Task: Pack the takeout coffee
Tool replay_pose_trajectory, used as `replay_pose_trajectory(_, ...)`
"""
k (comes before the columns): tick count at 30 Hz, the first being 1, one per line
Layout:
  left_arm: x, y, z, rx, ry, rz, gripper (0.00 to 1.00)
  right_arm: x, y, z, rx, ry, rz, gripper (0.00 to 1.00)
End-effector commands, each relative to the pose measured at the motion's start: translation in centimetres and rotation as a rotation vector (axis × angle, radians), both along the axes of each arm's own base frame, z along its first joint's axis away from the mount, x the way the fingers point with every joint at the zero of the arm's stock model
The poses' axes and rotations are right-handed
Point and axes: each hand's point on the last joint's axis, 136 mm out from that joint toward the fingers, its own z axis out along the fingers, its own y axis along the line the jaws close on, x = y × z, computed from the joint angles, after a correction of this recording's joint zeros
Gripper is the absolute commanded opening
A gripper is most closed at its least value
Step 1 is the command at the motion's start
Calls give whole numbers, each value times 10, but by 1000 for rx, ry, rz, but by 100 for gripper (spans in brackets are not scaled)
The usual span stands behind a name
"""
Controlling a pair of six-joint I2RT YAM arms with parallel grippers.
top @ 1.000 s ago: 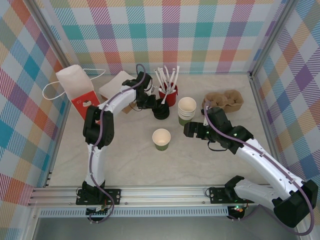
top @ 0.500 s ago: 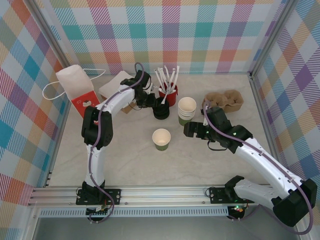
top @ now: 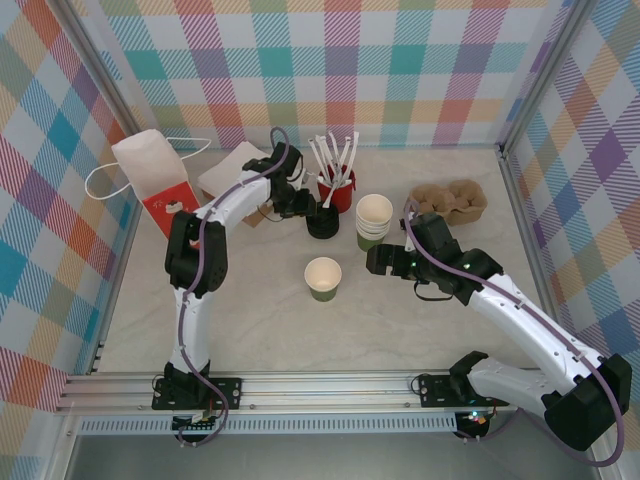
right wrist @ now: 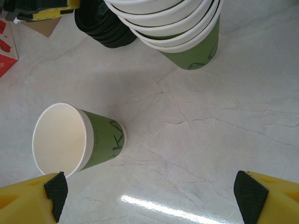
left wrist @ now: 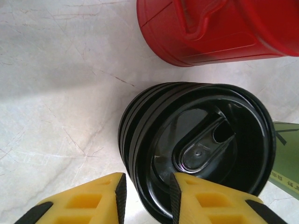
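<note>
The takeout coffee is a single open green cup [top: 323, 278] [right wrist: 74, 140] at mid-table and a nested stack of green cups [top: 374, 220] [right wrist: 177, 28] behind it. My left gripper [top: 303, 205] [left wrist: 147, 196] is down at a stack of black lids [top: 322, 222] [left wrist: 196, 144]. Its jaws are a little apart and straddle the near rim; one pad lies over the top lid, while the other stands just clear outside. My right gripper [top: 375, 262] [right wrist: 154, 196] is wide open and holds nothing, well above bare table to the right of the single cup and the cup stack.
A red cup [top: 336, 188] [left wrist: 224, 28] with white sticks stands right behind the lids. The red-and-white paper bag [top: 155, 185] stands at the back left, with a flat white box [top: 232, 178] beside it. A cardboard cup carrier [top: 447, 203] lies at the back right.
The left jaws have parted at the lid stack. Both arms have hardly moved.
</note>
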Motion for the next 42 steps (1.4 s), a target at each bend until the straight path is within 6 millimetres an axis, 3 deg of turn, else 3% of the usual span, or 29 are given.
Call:
replay_pose_trajectory(1,3,3,-3,7,-1,-9,32,2,2,7,16,-12,11,93)
replay_pose_trajectory(12,5,3,-4,13,4,-9,20,1,2,7,18,-13,10,93)
replay_pose_trajectory(21,7,5,3,26,-14,-10,25,1,5,4,25,-3,13,93)
replay_pose_trajectory(42,6,4,-6,25,6,-15,17,1,6,2,32,7,12,93)
